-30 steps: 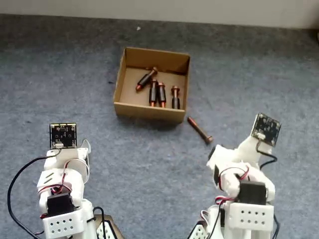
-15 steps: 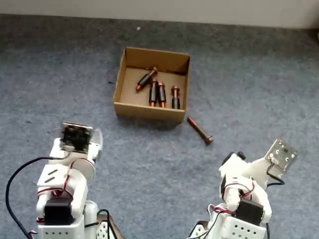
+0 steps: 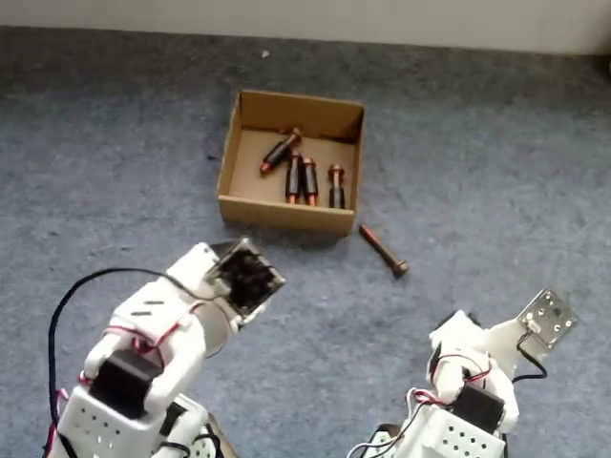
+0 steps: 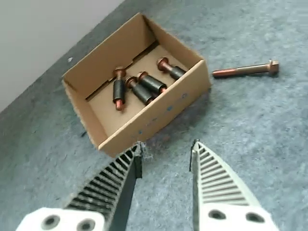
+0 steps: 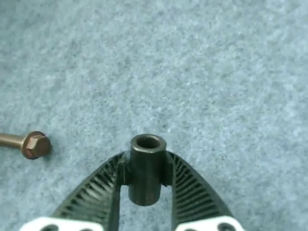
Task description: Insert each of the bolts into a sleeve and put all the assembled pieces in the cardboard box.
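The open cardboard box (image 3: 234, 143) (image 4: 159, 109) sits on the carpet with several assembled bolt-and-sleeve pieces (image 3: 304, 177) (image 4: 144, 88) lying inside. One bare copper bolt (image 3: 383, 250) (image 4: 244, 70) (image 5: 29, 144) lies on the carpet just off the box's near right corner. My left gripper (image 4: 166, 149) hovers open and empty near the box's near wall. My right gripper (image 5: 145, 161) is shut on a dark sleeve (image 5: 146, 168), held upright with its bore showing, a short way from the bolt's head. In the high view the right arm (image 3: 473, 367) sits low at the front right.
Grey carpet (image 3: 496, 153) covers the whole work surface. A pale wall strip (image 3: 305, 17) runs along the far edge. Both arm bases stand at the near edge, left (image 3: 124, 401) and right.
The left arm has swung forward and right, toward the box's near wall. The right arm has pulled back toward its base, away from the loose bolt.
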